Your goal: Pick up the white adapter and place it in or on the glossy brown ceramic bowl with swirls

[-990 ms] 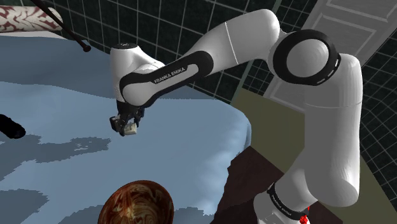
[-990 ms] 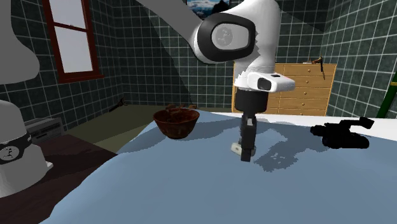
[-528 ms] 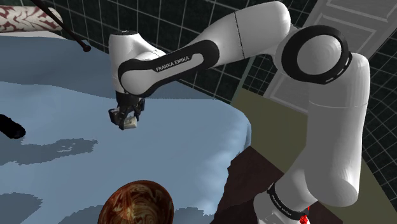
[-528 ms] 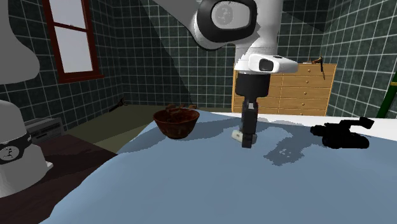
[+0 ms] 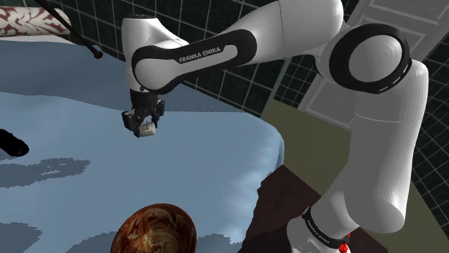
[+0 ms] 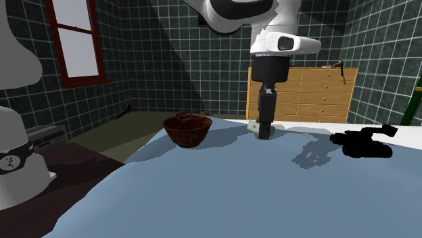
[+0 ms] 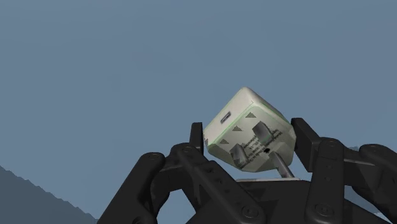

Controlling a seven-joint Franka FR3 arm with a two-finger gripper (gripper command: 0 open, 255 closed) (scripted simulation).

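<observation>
Wrist view puts the adapter (image 7: 249, 130) squarely between the jaws, which are closed on it from two opposite sides, one black finger against each flank. It is pinched and carried, not merely sitting between them. Beyond it lies only the plain blue cover of the bed (image 5: 216, 165).

In the shoulder view the adapter hangs at the tips of the jaws, clear above the bed and touching nothing else, so the pick-up part of the job looks done. What is left, as I judge it, is the carry and the release. The brown swirled bowl (image 5: 155, 230) stands on the bed near the shoulder view's bottom edge, well apart from the jaws. In the second exterior view it sits lower than the hanging hand and off to that view's left. The adapter has to be brought over the bowl, lowered, and let go.

The adapter is a pale, blocky thing, close to a cube, so I cannot name a clear long axis. It is held tilted, with one corner pointing away from the hand toward the bed. The face that carries the metal prongs is turned back toward the wrist camera. A small slot shows on a neighbouring face, just beside one finger.
</observation>
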